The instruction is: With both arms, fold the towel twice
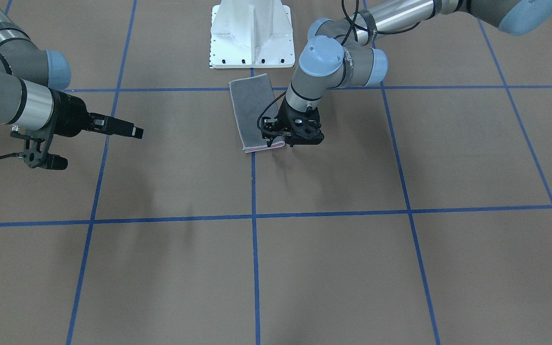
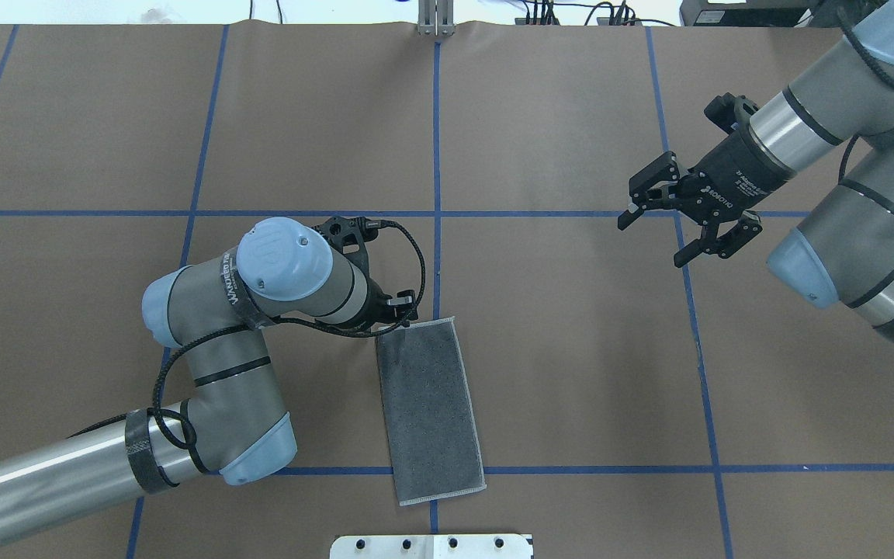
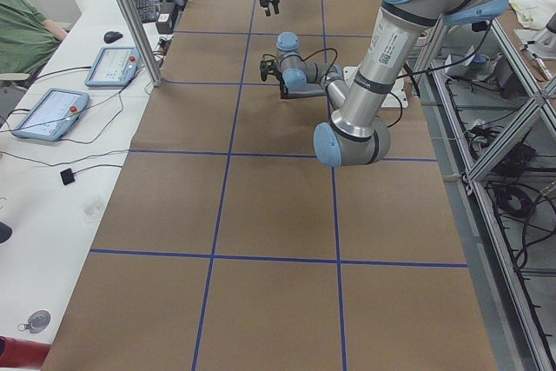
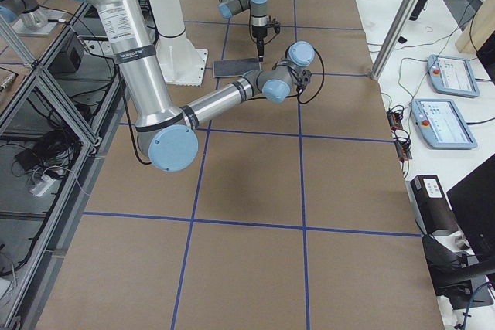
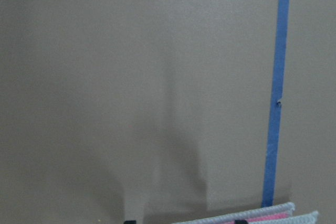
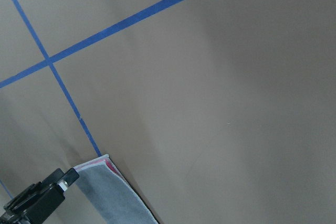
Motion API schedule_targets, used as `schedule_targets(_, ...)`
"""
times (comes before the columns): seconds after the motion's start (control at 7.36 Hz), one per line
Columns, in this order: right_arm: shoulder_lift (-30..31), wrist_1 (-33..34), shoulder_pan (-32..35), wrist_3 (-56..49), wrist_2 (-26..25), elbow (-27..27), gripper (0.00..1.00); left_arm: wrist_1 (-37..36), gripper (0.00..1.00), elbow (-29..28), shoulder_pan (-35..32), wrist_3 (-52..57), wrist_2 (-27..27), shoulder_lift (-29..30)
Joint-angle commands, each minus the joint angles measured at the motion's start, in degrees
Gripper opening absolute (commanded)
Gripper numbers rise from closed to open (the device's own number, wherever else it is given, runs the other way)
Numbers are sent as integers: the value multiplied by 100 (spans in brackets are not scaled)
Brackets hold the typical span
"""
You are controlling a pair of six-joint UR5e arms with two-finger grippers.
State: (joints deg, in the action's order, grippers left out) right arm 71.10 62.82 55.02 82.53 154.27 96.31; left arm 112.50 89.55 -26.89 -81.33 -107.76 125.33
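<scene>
The towel (image 2: 431, 407) lies folded to a long narrow strip, grey face up, on the brown table just ahead of the robot base. It also shows in the front view (image 1: 252, 112), where a pink edge shows at its far end. My left gripper (image 1: 277, 140) points down at the towel's far left corner. In the left wrist view two fingertips (image 5: 239, 221) stand apart at the bottom edge, one on the towel's hem (image 5: 262, 217) and one beside it. My right gripper (image 2: 651, 244) is open and empty, held above the table far to the right of the towel.
The white pedestal base (image 1: 252, 33) stands just behind the towel's near end. Blue tape lines (image 1: 254, 215) divide the brown table into squares. Tablets and cables (image 4: 452, 75) lie on a side bench beyond the table's far edge.
</scene>
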Motion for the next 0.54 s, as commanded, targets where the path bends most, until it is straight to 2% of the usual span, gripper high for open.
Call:
schedule_targets(0.0, 9, 2, 0, 0, -37, 2, 100, 0, 49, -8, 0, 3, 0, 0)
schedule_targets(0.41, 9, 2, 0, 0, -72, 2, 100, 0, 42, -61, 0, 3, 0, -9)
